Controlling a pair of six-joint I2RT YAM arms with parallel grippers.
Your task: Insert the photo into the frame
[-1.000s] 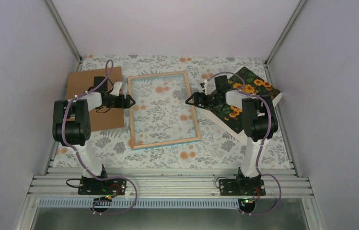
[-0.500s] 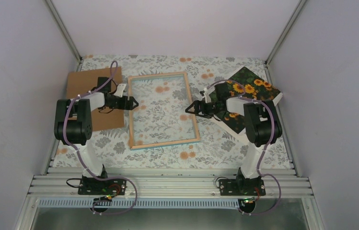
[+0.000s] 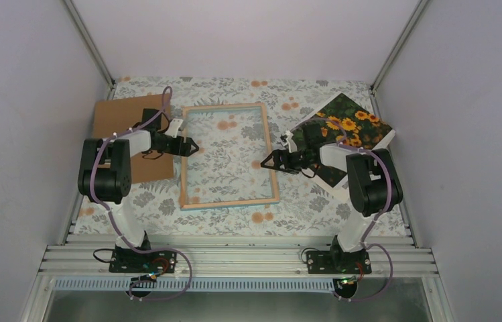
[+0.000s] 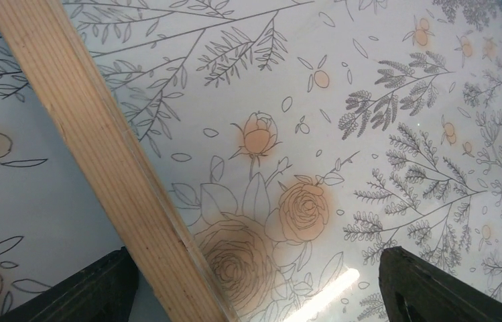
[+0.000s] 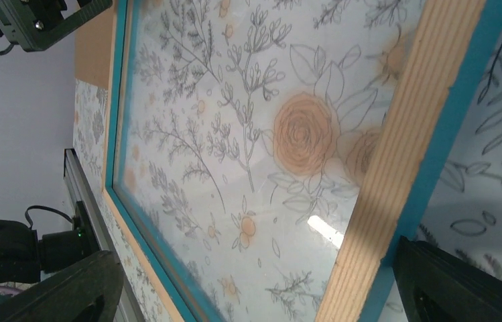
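Observation:
The frame (image 3: 229, 199) lies back-up in the middle of the floral cloth, its wood-coloured back showing and its clear pane in place. The photo (image 3: 362, 124), orange-yellow flowers on dark green, lies face-up at the right, partly under the right arm. My left gripper (image 3: 192, 147) is open over the frame's left rail (image 4: 100, 154); one finger is outside the rail, the other over the pane. My right gripper (image 3: 267, 164) is open over the frame's right rail (image 5: 402, 147), its fingers on either side of the rail. Neither gripper holds anything.
A plain brown backing board (image 3: 117, 121) lies at the left, partly under the left arm. White walls close in the left, right and back sides. A metal rail (image 3: 234, 258) runs along the near edge.
Both open grippers have moved while staying over the frame's side rails. The frame has turned slightly and now lies straighter on the cloth.

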